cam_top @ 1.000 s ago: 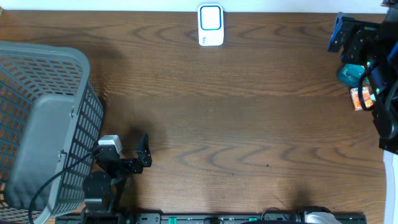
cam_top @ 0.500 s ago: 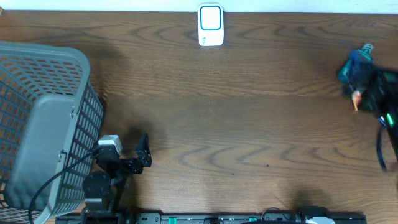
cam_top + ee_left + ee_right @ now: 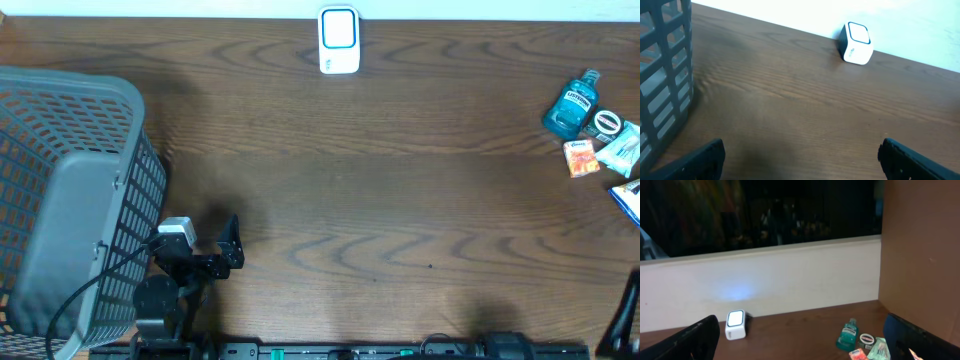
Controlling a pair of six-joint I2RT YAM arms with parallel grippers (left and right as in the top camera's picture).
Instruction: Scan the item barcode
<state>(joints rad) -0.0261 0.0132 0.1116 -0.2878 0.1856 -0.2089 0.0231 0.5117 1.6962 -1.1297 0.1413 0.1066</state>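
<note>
The big brown wooden table (image 3: 400, 200) fills most of what I can see. Next biggest is the gray basket (image 3: 60, 200) with holes in its sides. It stands just to the left of the left pincer (image 3: 234, 243), very near it, and its wall shows at the left edge of that pincer's own camera view. The left pincer sits low at the near edge of the table. Its two black fingers (image 3: 700, 160) are spread as wide as they go, and there is nothing between them but bare wood. The right pincer (image 3: 801, 330) is up off the table at the far right side. Its fingers (image 3: 690, 340) are wide apart too, and it has hold of nothing. The white scanner (image 3: 339, 40) with a blue-rimmed face stands at the back edge of the table, far ahead of the left pincer and a bit to its right. From the right pincer it is ahead and to the left. The things to scan lie in a small bunch ahead of the right pincer, well apart from it. There is a blue bottle (image 3: 572, 108), then a green and white packet (image 3: 622, 148), an orange packet (image 3: 580, 158) and a little round tin (image 3: 605, 123) just beside the bottle.
</note>
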